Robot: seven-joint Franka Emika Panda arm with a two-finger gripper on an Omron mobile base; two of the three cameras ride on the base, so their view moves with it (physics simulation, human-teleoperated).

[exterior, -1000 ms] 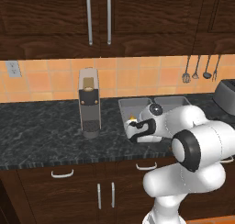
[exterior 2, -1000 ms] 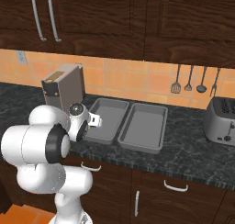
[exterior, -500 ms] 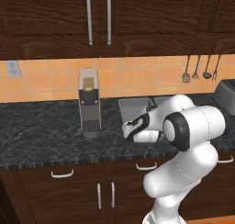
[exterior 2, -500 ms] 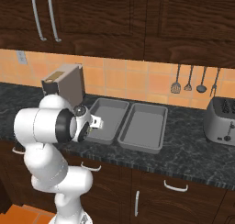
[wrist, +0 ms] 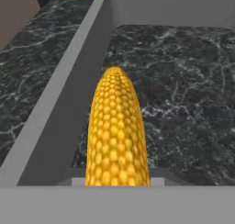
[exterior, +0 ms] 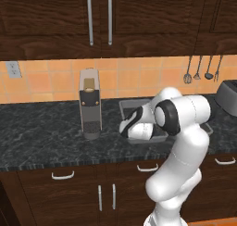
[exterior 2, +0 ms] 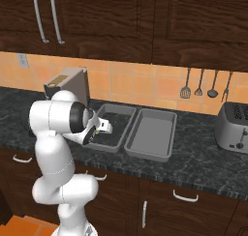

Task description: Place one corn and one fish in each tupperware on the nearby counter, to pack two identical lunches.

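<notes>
My gripper point(exterior 2: 102, 128) is shut on a bright-yellow corn point(wrist: 117, 131), a speck of which shows at the hand point(exterior 2: 99, 131). The cob hangs lengthwise just above the left tupperware point(exterior 2: 116, 108), near its front left corner; in the hand view it lies along the tray's grey left wall point(wrist: 69, 94) over the dark floor. The second tupperware point(exterior 2: 152, 133) sits right beside it and holds nothing. In the left base view the forearm covers most of the left tupperware point(exterior: 126, 104). Both stand on the black marbled counter point(exterior 2: 193, 157). The fish is out of view.
A tall grey coffee machine point(exterior: 90, 102) stands on the counter point(exterior: 41, 137) left of the trays. A toaster point(exterior 2: 233, 126) sits at the far right. Utensils point(exterior 2: 198, 82) hang on the tiled wall, and dark cabinets run overhead.
The arm's elbow has swung up and over toward the counter. The hand, still shut on the corn, has shifted slightly over the left tray.
</notes>
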